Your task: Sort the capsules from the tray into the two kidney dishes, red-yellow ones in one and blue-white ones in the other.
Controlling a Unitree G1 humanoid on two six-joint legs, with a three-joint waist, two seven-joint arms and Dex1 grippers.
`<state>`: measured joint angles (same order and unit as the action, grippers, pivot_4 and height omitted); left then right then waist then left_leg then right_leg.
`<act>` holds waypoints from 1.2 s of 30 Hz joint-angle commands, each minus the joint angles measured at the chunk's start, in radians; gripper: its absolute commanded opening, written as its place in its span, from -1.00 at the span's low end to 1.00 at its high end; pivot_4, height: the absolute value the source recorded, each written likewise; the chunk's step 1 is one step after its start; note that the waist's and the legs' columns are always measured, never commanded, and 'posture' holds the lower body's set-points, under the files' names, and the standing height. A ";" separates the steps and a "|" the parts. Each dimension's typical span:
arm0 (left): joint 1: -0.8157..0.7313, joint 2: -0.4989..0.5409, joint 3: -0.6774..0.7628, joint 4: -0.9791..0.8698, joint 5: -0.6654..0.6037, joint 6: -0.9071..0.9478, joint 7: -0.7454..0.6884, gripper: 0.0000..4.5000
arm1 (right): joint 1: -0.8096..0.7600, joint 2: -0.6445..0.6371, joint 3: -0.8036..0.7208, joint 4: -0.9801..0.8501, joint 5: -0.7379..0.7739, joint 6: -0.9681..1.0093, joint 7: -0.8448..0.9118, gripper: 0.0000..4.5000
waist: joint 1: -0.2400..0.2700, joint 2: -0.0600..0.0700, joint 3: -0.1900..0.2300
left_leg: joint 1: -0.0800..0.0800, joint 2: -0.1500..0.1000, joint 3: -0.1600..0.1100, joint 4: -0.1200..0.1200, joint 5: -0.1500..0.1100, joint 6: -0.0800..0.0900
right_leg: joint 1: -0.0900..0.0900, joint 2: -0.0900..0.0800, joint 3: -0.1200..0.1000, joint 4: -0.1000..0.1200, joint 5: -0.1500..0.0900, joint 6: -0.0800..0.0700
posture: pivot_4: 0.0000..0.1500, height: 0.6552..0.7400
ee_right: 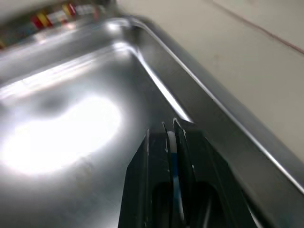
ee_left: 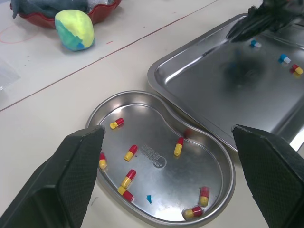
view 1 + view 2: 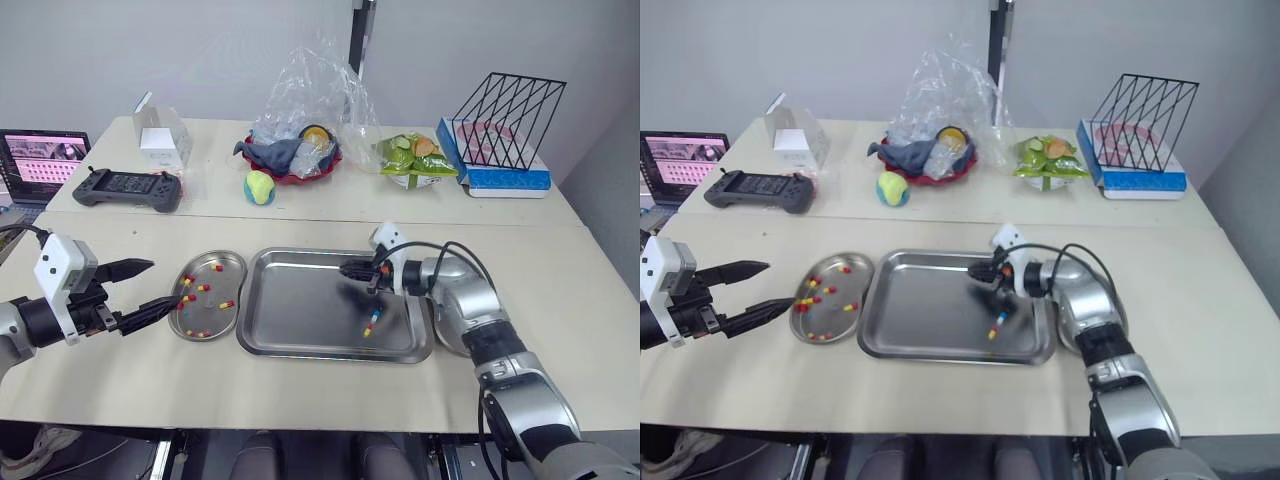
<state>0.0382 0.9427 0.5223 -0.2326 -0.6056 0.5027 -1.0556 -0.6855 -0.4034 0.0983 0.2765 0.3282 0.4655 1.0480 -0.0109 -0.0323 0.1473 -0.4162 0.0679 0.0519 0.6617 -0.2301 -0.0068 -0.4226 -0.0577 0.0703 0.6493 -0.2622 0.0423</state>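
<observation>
- A beige table (image 3: 300,385) bears the steel tray (image 3: 300,300).
- Left of the tray, the left gripper (image 3: 166,282) gapes wide, empty, beside a kidney dish (image 2: 152,118) holding red-yellow capsules (image 2: 178,146).
- Three loose capsules (image 3: 370,322) lie inside the tray.
- Over its far right part, the right gripper (image 3: 347,270) pinches a blue-white capsule (image 1: 172,142).

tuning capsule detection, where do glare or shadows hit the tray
Right wrist view: broad white glare on the floor of the rectangular stainless steel tray, ahead of the right gripper, shut on a blue-white capsule. Left eye view: dark gripper shadow on that floor.
</observation>
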 commanded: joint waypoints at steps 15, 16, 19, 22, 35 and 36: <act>-0.100 -0.047 -0.040 0.006 -0.068 -0.020 -0.014 1.00 | 0.210 -0.460 -0.229 -0.002 0.030 0.014 0.076 -0.99 | -0.007 0.000 0.000 | 0.001 0.000 0.000 0.000 0.000 0.000 | 0.001 0.001 0.001 -0.001 0.000 0.000 | 1.00 0.85; -0.103 -0.047 -0.049 0.010 -0.060 -0.027 -0.013 1.00 | 0.223 -0.460 -0.233 -0.012 0.037 0.023 0.071 -0.99 | -0.007 0.000 0.000 | 0.001 0.000 0.000 0.000 0.000 0.000 | 0.001 0.001 0.001 -0.001 0.000 0.000 | 1.00 0.85; -0.118 -0.051 -0.076 0.028 -0.024 -0.063 0.000 1.00 | 0.251 -0.451 -0.241 -0.022 0.038 0.058 0.022 -0.99 | -0.004 0.000 0.000 | 0.001 0.000 0.001 0.000 0.000 0.000 | 0.001 0.000 0.001 -0.001 0.000 0.000 | 1.00 0.85; -0.132 -0.056 -0.091 0.051 0.018 -0.105 0.020 1.00 | 0.262 -0.453 -0.255 -0.038 0.067 0.098 0.016 -0.83 | -0.003 0.000 0.000 | 0.001 0.000 0.001 0.000 0.000 0.000 | 0.001 0.000 0.001 -0.001 0.000 0.000 | 1.00 0.85; -0.146 -0.060 -0.074 0.283 0.137 -0.240 0.051 1.00 | 0.214 -0.540 -0.407 0.119 0.116 0.054 0.050 0.99 | -0.001 0.000 0.000 | 0.001 -0.001 0.001 0.000 0.000 0.000 | 0.001 0.000 0.001 -0.001 0.000 0.000 | 1.00 0.85; -0.148 -0.055 -0.071 0.302 0.134 -0.247 0.040 1.00 | 0.209 -0.540 -0.415 0.144 0.113 0.035 0.046 0.99 | -0.001 0.000 0.000 | 0.001 -0.001 0.001 0.000 0.000 0.000 | 0.001 0.000 0.001 -0.001 0.000 0.000 | 1.00 0.85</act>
<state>-0.1008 0.8718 0.4152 0.0591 -0.4704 0.2834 -1.0040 -0.4606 -0.9277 -0.2735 0.4006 0.4347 0.5417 1.0972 -0.0123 -0.0322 0.1473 -0.4151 0.0671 0.0529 0.6617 -0.2301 -0.0067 -0.4214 -0.0577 0.0712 0.6478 -0.2622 0.0424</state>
